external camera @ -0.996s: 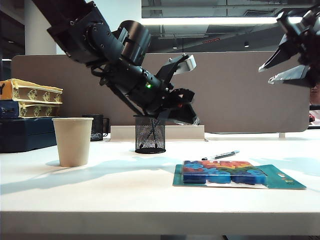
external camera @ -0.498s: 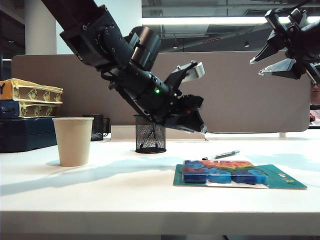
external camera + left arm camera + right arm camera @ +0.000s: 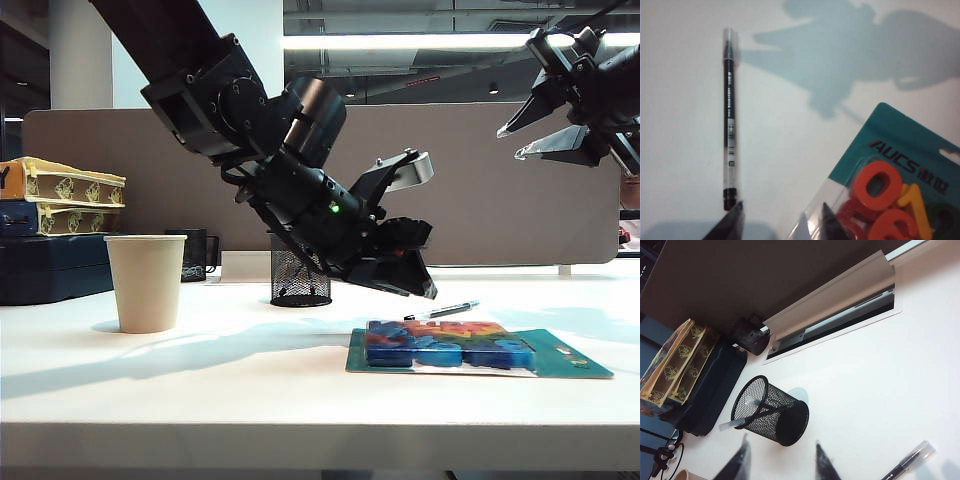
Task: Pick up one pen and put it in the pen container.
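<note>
A pen (image 3: 445, 309) with a black barrel and clear cap lies on the white table behind the number pack; it also shows as the pen (image 3: 729, 120) and the pen (image 3: 910, 462). My left gripper (image 3: 420, 283) hangs open just above the table close to it. In the left wrist view the left gripper (image 3: 782, 225) has one fingertip (image 3: 734, 222) at the pen's end and the other over the pack's edge. The black mesh pen container (image 3: 295, 283) stands behind my left arm; the container (image 3: 772, 412) holds other pens. My right gripper (image 3: 535, 130) is open and high at the right, also seen as the right gripper (image 3: 782, 462).
A teal pack of coloured foam numbers (image 3: 450, 345) lies in front of the pen, seen too as the pack (image 3: 890, 190). A beige paper cup (image 3: 146, 282) stands at the left. A dark mug (image 3: 195, 253) and stacked boxes (image 3: 60, 195) sit by the brown partition (image 3: 480, 190).
My left arm has swung down and to the right, from over the mesh container to just above the pen. The right gripper has drifted slightly left, still raised.
</note>
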Robot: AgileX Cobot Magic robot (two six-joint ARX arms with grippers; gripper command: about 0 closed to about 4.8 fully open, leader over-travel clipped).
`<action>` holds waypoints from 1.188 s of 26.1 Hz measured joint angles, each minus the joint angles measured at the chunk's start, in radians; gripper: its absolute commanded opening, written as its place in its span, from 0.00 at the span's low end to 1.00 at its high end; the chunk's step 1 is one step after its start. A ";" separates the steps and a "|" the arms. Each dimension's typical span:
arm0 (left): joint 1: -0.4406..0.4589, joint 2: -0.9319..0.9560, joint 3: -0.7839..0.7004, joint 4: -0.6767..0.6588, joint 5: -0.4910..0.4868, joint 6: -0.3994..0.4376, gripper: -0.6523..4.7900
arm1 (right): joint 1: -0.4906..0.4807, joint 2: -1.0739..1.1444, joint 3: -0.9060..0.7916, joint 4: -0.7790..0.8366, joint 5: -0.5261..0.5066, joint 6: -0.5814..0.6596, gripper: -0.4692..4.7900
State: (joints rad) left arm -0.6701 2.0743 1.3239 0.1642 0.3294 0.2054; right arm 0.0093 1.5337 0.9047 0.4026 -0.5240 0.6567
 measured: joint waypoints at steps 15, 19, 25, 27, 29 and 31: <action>0.004 0.098 0.269 -0.035 -0.038 -0.019 0.47 | 0.000 0.000 0.000 -0.048 0.000 -0.037 0.39; 0.018 0.127 0.269 -0.057 -0.046 -0.024 0.47 | 0.000 0.000 0.000 -0.053 0.000 -0.049 0.39; 0.016 0.145 0.268 -0.072 -0.046 -0.034 0.47 | 0.000 0.000 0.000 -0.076 0.001 -0.079 0.39; 0.016 0.145 0.268 -0.072 -0.046 -0.038 0.47 | 0.000 0.001 0.000 -0.079 0.001 -0.082 0.39; 0.017 0.145 0.268 -0.072 -0.046 -0.038 0.47 | 0.000 0.007 0.001 -0.078 0.001 -0.082 0.39; 0.017 0.145 0.268 -0.072 -0.046 -0.038 0.47 | 0.000 0.016 0.000 -0.079 0.001 -0.082 0.39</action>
State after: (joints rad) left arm -0.6533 2.2196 1.5917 0.0925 0.2836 0.1673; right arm 0.0090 1.5501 0.9047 0.3233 -0.5232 0.5743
